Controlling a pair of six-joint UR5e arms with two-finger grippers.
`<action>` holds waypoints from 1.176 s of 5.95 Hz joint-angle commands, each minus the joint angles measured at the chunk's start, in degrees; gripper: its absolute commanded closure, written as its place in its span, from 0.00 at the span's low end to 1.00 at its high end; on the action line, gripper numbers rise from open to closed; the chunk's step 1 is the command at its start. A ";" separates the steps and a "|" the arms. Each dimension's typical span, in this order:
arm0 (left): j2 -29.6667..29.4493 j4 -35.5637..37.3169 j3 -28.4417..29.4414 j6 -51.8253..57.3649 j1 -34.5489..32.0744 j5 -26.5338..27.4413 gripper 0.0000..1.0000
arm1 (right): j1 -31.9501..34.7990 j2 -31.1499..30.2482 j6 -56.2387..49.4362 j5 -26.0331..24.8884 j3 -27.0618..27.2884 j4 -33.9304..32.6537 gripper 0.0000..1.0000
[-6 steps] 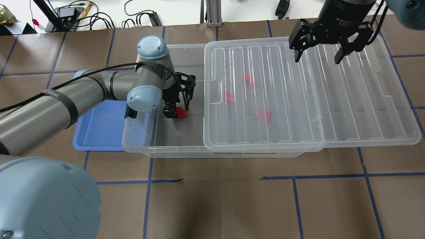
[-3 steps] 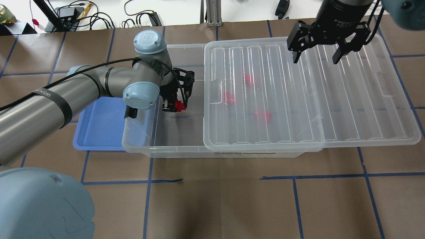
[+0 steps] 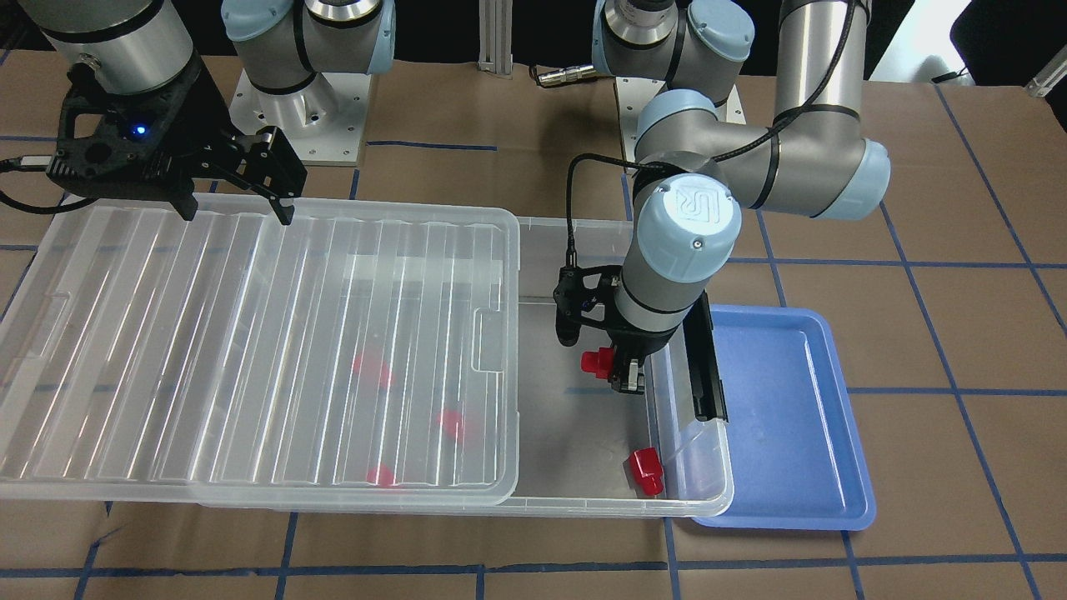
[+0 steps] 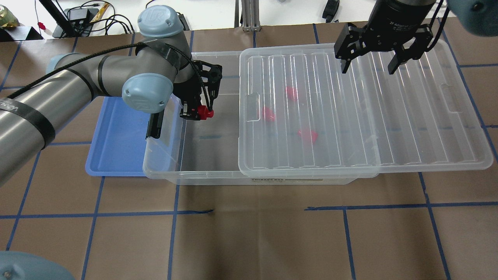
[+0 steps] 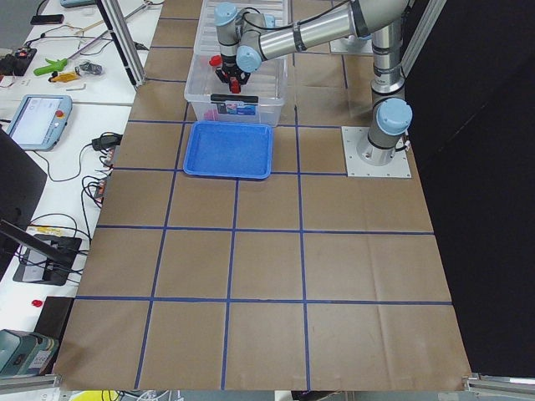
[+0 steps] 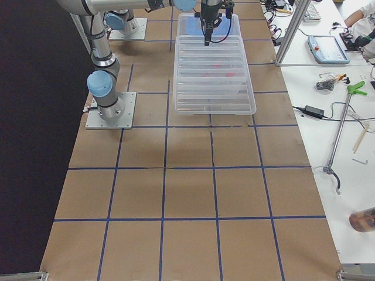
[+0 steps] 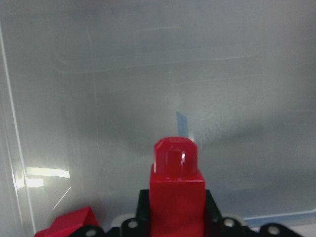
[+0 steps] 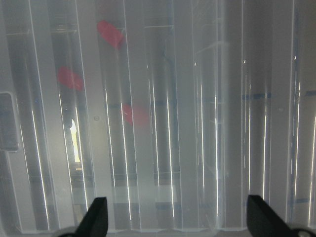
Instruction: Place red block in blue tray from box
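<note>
My left gripper (image 4: 196, 113) is shut on a red block (image 4: 203, 112) and holds it above the uncovered left end of the clear box (image 4: 194, 177), near the wall beside the blue tray (image 4: 116, 136). The left wrist view shows the red block (image 7: 177, 182) upright between the jaws. From the front, the gripper (image 3: 613, 367) holds the block (image 3: 593, 362) clear of the box floor. A second red block (image 3: 646, 471) lies in the box corner. My right gripper (image 4: 365, 66) is open and empty above the ribbed lid (image 4: 389, 116).
The lid is slid to the right and covers most of the box. Three red blocks (image 4: 291, 93) (image 4: 267, 114) (image 4: 307, 135) show blurred beneath it. The black latch (image 4: 154, 126) sits on the box wall next to the tray. Cables and gear lie beyond the table's far edge.
My left gripper has risen almost straight up with the red block. The right gripper has barely moved.
</note>
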 commanded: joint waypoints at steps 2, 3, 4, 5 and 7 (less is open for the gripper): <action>7.95 -7.08 1.04 3.91 6.34 -0.25 0.90 | -0.10 0.37 0.04 0.00 0.42 -0.02 0.00; 9.71 -8.13 0.69 9.86 10.21 -0.08 0.90 | -0.45 0.64 -0.65 -0.08 0.42 -0.20 0.00; 10.42 -8.23 -0.71 13.31 15.64 -0.16 0.90 | -2.28 0.81 -3.27 -0.96 0.42 -1.68 0.00; 9.21 -8.23 -0.81 15.17 20.65 -0.16 0.90 | -6.74 0.99 -7.73 -1.40 1.11 -2.65 0.00; 5.27 -3.69 -2.82 19.83 22.20 0.36 0.89 | -18.51 1.60 -19.23 -4.12 1.21 -2.75 0.00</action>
